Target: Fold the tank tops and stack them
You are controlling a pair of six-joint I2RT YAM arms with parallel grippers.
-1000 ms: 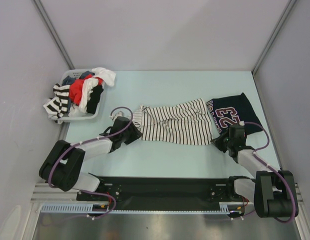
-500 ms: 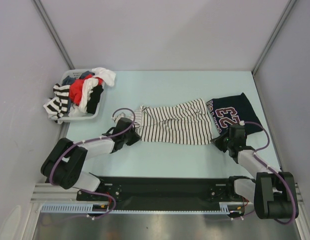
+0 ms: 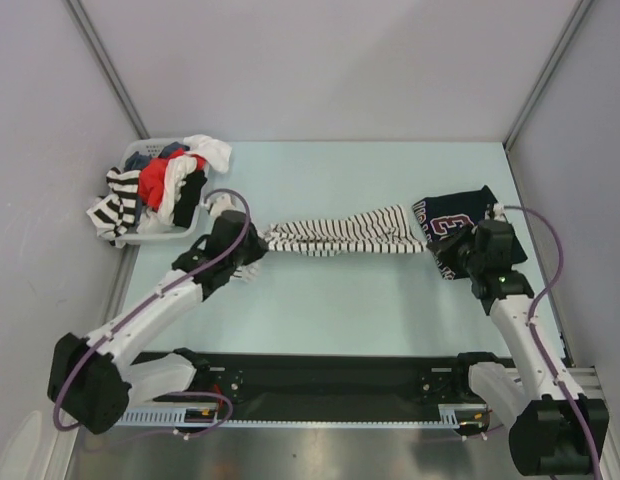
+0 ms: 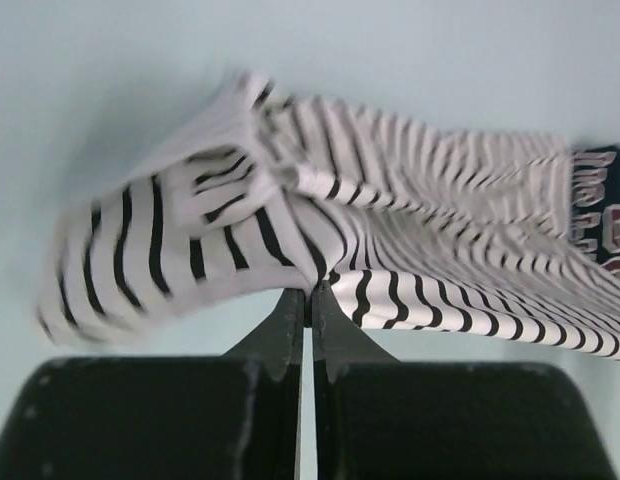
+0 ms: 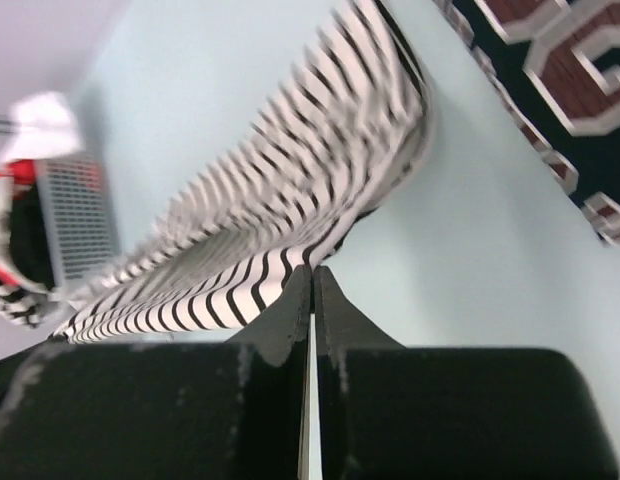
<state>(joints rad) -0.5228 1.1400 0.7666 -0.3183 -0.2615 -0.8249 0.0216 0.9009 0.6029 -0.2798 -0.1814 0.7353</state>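
The white tank top with thin dark stripes [image 3: 340, 233] hangs as a narrow band, stretched between my two grippers above the table. My left gripper [image 3: 256, 241] is shut on its left edge; in the left wrist view the striped cloth [image 4: 410, 230] bunches at the closed fingertips [image 4: 310, 293]. My right gripper [image 3: 440, 251] is shut on its right edge, and the stripes [image 5: 290, 190] run away from the closed tips [image 5: 312, 270]. The dark navy jersey [image 3: 458, 212] with maroon numerals [image 5: 560, 70] lies on the table at the far right, partly under the striped top's end and my right arm.
A white basket [image 3: 180, 230] heaped with mixed clothes stands at the far left corner of the pale blue table [image 3: 350, 300]. Grey walls close in on the left, back and right. The black arm base rail [image 3: 320, 375] runs along the near edge.
My left gripper has shut on the striped top's left edge. Both arms have risen almost straight up, lifting the flat top into a narrow band.
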